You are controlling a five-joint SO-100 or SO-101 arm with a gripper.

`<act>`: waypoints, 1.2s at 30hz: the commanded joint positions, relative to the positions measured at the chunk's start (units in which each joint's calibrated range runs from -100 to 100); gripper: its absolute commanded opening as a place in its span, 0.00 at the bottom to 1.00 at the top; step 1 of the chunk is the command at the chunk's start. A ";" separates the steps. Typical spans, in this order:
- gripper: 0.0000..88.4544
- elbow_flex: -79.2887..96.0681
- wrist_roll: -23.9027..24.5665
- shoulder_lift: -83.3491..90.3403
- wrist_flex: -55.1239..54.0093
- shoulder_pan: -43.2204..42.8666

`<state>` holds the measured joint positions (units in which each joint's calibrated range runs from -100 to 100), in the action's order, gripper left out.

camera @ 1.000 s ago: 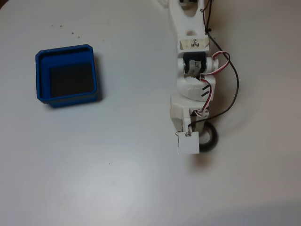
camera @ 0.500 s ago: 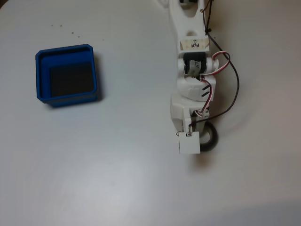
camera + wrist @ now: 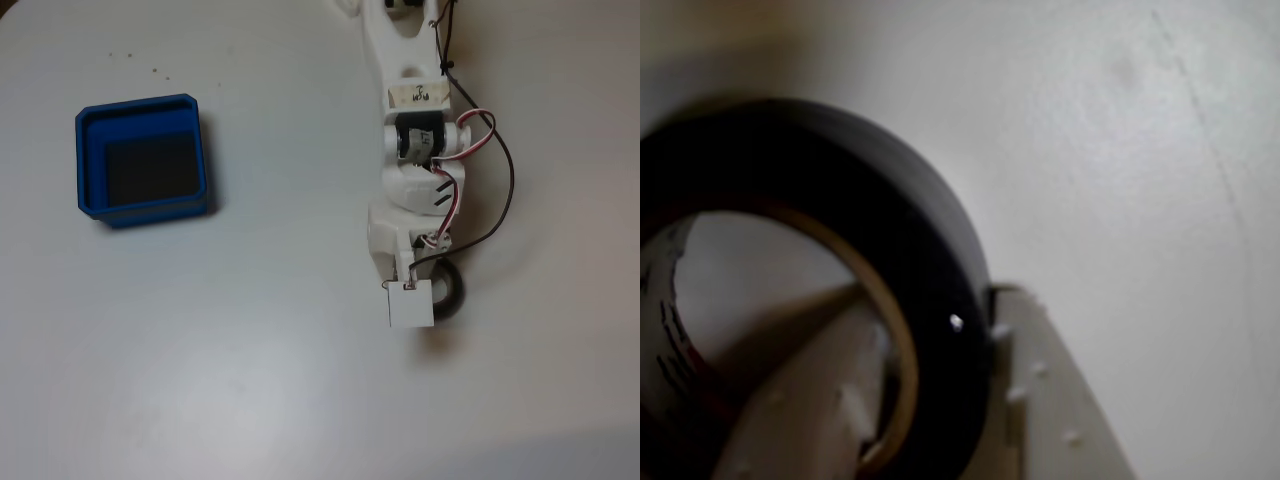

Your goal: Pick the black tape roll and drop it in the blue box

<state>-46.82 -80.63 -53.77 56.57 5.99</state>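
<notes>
Grasp step: my white gripper (image 3: 925,400) pinches black tape ring (image 3: 910,250) wall. Next I lift toward square blue plastic box (image 3: 143,160), ten o'clock.

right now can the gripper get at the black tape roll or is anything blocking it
Probably yes. In the wrist view the gripper already straddles the black tape roll's wall, one finger inside the ring, one outside. Nothing blocks it on the table.

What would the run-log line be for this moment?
phase: grasping | gripper: one finger inside, one outside black tape roll wall | roll: on table | blue box: empty, left in fixed view
</notes>
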 commanded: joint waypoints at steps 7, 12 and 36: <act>0.01 -2.69 0.08 0.67 0.20 -0.27; 0.01 -2.78 0.08 0.84 0.20 -0.08; 0.01 -2.96 0.17 13.97 9.77 4.71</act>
<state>-46.73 -80.63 -46.99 65.85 9.25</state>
